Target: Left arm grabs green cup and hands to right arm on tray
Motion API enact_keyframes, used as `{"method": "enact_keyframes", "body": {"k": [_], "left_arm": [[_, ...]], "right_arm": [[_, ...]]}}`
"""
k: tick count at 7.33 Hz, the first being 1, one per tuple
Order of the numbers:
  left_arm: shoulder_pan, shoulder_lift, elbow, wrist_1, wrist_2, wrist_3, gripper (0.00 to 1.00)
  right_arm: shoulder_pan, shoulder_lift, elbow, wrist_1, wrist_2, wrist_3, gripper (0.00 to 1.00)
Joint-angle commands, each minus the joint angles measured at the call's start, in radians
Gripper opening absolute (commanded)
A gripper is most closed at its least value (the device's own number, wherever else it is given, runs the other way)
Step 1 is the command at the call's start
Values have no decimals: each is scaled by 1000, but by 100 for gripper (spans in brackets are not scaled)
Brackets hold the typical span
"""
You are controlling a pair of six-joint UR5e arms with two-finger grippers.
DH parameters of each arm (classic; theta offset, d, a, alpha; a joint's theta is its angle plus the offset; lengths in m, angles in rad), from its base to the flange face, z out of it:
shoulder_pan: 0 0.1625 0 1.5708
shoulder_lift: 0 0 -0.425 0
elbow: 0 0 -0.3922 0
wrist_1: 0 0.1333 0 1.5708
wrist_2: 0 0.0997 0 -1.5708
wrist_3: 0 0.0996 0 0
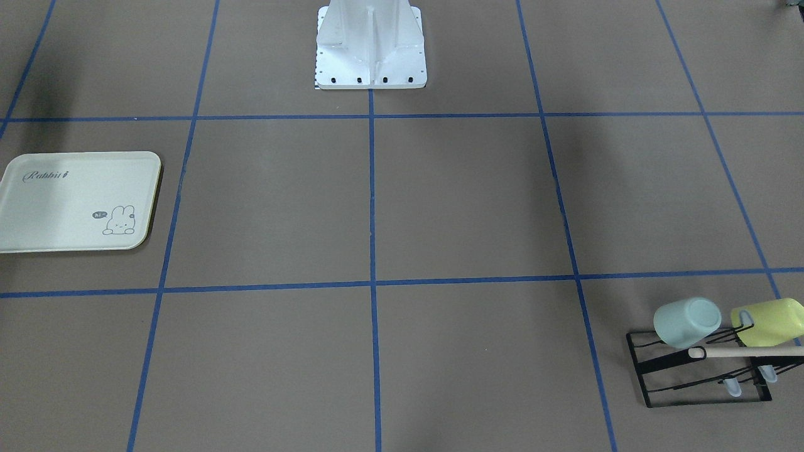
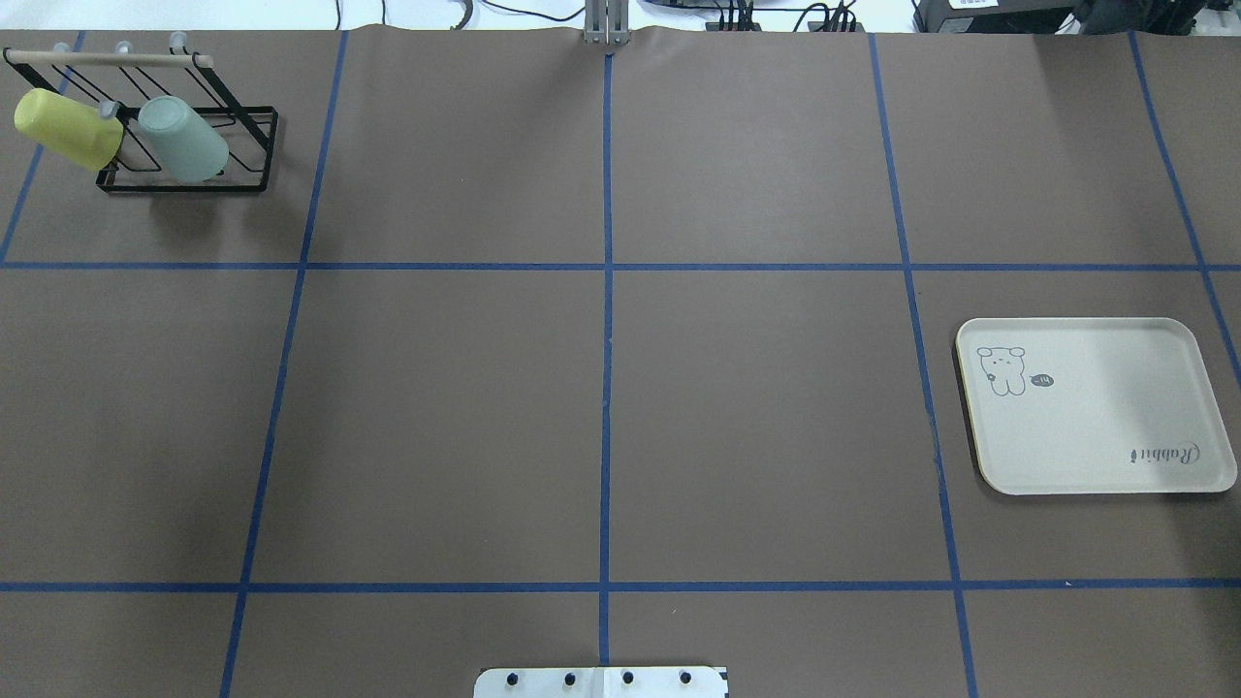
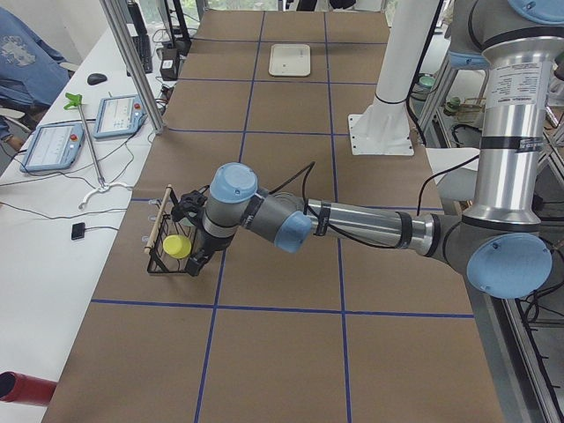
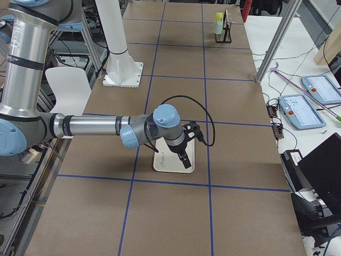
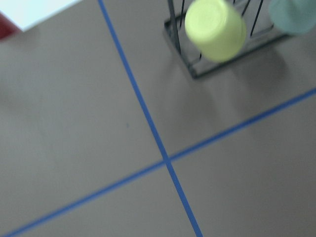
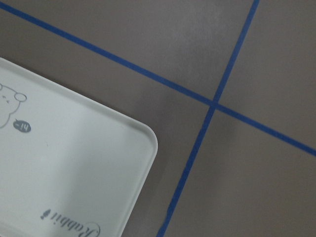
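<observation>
Currently green cup (image 2: 184, 141) sits tilted on black rack (image 2: 184, 188), far left, beside yellow-green cup (image 2: 66, 129). Left gripper (image 3: 199, 258) hovers near rack, right gripper (image 4: 184, 160) over tray (image 2: 1096, 427). Can't tell either's jaw state.

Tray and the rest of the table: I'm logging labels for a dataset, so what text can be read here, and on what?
"Rabbit", in script, on the tray.
"hi", in a small speech bubble beside the bunny drawing on that tray.
The green cup, yellow-green cup and rack show no text.
Tablet screens beside the table: too small to read.
</observation>
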Motion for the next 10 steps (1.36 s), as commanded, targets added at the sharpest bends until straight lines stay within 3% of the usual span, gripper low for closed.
{"method": "enact_keyframes", "body": {"k": [1, 2, 3, 5, 7, 8, 10], "left_arm": [[3, -68, 188, -227, 0, -6, 100], [13, -91, 182, -264, 2, -181, 100], [117, -147, 167, -286, 11, -342, 100], [198, -267, 187, -265, 12, -484, 100], [247, -324, 208, -213, 12, -548, 100], [273, -371, 207, -106, 17, -546, 100], [342, -384, 213, -58, 112, -548, 100]], "right_arm": [[-48, 51, -4, 52, 18, 78, 100], [-86, 72, -6, 53, 29, 82, 100], [-124, 116, -6, 55, 32, 193, 100], [-242, 217, -3, 84, 24, 432, 100], [-292, 272, -3, 83, 18, 512, 100], [-295, 275, -3, 83, 18, 512, 100], [-297, 273, -1, 84, 24, 513, 100]]}}
